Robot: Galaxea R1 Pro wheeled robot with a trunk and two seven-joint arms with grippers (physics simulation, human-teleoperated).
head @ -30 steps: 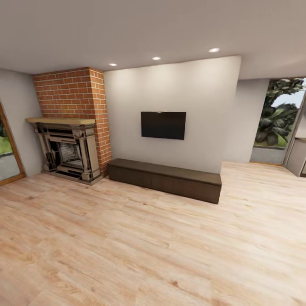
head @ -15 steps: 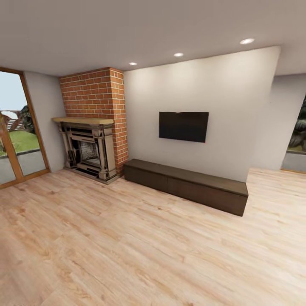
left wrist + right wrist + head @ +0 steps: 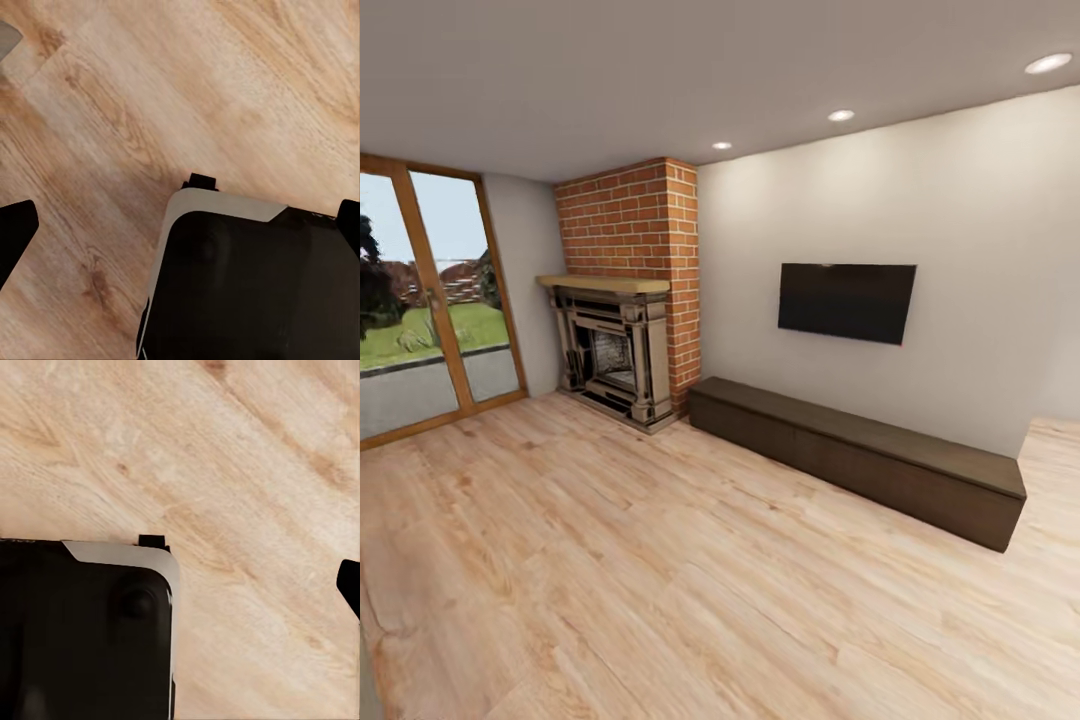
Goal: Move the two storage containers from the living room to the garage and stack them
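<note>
Wood-framed glass doors (image 3: 430,310) are seen at the left, then a brick fireplace (image 3: 622,345), a wall television (image 3: 847,301) and a long dark cabinet (image 3: 860,455). Storage containers are not located from here, so their direction cannot be judged. Each claw's opening cannot be told; plank floor (image 3: 135,112) lies beneath.

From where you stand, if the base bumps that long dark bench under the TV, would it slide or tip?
Tipping looks unlikely: the bench is long, low and flat on the wood floor. It looks solid and heavy, so probably hard to slide.
</note>
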